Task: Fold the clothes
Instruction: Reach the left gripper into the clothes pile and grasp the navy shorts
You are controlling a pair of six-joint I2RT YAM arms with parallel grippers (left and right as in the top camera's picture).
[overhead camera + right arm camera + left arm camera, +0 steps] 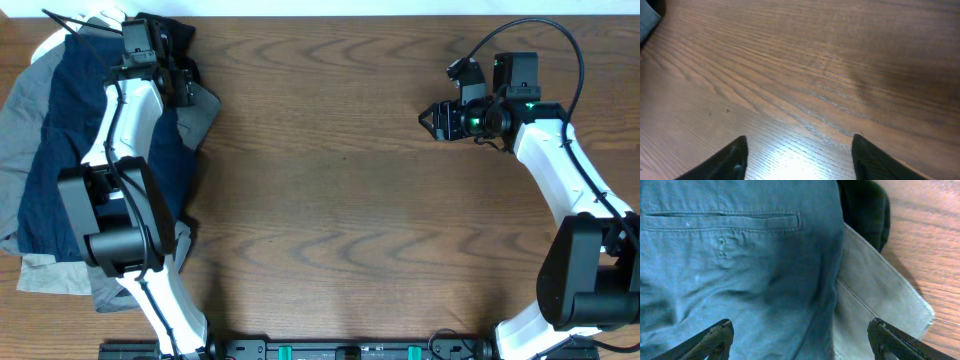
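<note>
**Mia:** What did the navy shorts (55, 170) look like?

**Ben:** They were dark blue and soft. They lay spread out long and a bit crumpled. I could not see the button.

**Mia:** Where were they?

**Ben:** They were at the left end of the brown table (350, 200), in a heap with other clothes. Grey cloth showed along their left side, and pale cloth peeked out at the near end. The left arm reached across them.

**Mia:** Was the left pincer (800, 342) holding them?

**Ben:** No. Its 2 fingers were spread wide, with nothing pinched between them. It hung over the far end of the same heap. Under it were the navy shorts (715, 280) with a slit pocket. A beige cloth (875, 295) lay just beside those, and a black cloth (865, 205) was behind them.

**Mia:** And the right pincer (800, 155)?

**Ben:** Its 2 fingers were apart too, and it held nothing. It hung over bare wood on the right side of the table, pointing left. The navy shorts were well apart from it, across the table.
</note>
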